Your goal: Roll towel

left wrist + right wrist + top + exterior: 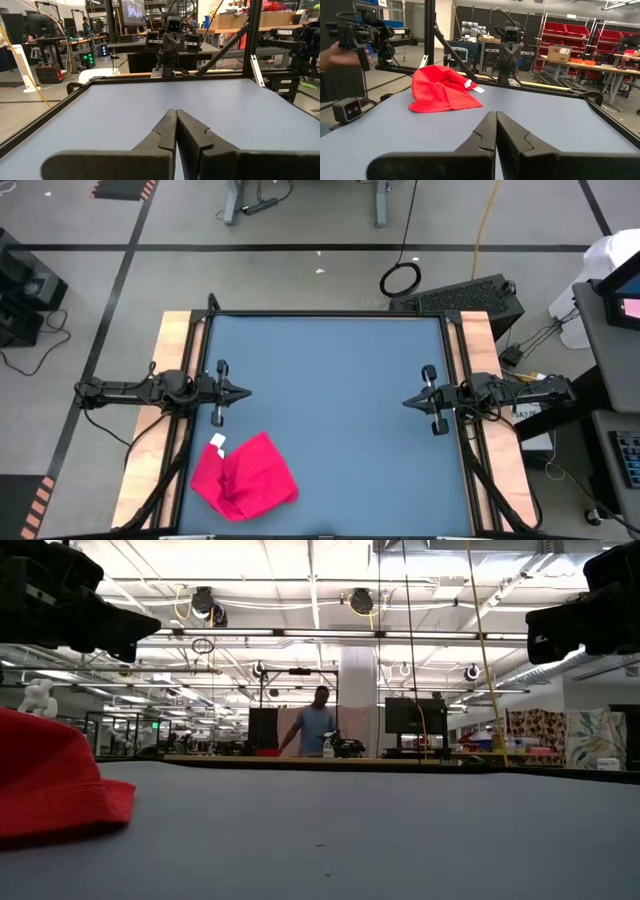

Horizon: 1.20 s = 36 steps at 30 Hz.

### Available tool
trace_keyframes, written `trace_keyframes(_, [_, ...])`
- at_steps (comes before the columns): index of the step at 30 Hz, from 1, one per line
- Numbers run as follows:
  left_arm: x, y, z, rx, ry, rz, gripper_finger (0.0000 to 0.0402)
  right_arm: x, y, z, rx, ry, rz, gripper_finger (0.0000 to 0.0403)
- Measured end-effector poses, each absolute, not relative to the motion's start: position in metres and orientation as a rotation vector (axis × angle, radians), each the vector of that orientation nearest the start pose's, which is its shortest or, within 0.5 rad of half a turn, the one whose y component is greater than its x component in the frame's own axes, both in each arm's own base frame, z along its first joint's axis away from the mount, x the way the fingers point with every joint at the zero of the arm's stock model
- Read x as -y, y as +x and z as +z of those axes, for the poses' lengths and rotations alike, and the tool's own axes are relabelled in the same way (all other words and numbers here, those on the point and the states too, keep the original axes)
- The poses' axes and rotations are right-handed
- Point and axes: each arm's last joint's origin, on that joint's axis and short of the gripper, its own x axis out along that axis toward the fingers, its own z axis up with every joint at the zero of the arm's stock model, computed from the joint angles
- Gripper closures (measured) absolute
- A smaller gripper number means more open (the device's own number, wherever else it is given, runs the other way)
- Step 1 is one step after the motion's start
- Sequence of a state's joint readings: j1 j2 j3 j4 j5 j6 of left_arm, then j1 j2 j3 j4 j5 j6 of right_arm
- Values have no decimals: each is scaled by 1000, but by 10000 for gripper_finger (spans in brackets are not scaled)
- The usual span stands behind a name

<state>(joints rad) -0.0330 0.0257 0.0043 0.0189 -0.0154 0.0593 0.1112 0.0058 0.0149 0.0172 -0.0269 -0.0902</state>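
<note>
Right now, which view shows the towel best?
The high view: the whole crumpled towel with its white tag. The right wrist view shows it side-on, the low view only an edge, the left wrist view nothing.

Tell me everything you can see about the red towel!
The towel is a bright pinkish-red cloth, soft-looking and crumpled into a loose heap, not flat or rolled. A small white tag sticks out at one edge. It lies on the blue table, near the front edge on the left arm's side. Nothing touches it except the table.
</note>
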Motion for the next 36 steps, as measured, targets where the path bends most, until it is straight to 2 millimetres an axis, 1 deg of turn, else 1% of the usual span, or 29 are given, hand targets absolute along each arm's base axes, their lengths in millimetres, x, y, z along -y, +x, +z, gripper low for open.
trace_keyframes(17, [3, 99, 165, 5, 59, -17, 388, -11, 96, 171, 49, -88, 134, 403])
trace_keyframes(20, [3, 99, 169, 43, 59, -13, 388, -12, 96, 171, 46, -59, 136, 403])
trace_keyframes(24, [1, 97, 183, 111, 54, 37, 388, -11, 96, 171, 39, 46, 129, 403])
trace_keyframes(27, [1, 92, 203, 185, 49, 48, 388, -10, 97, 171, 35, 98, 87, 403])
trace_keyframes(30, [1, 87, 219, 217, 47, 53, 388, -9, 97, 170, 28, 112, 48, 403])
trace_keyframes(32, [0, 82, 233, 246, 43, 56, 388, -9, 97, 170, 29, 114, 38, 403])
trace_keyframes(36, [-1, 73, 262, 229, -3, 74, 388, -8, 97, 170, 29, 115, 32, 403])
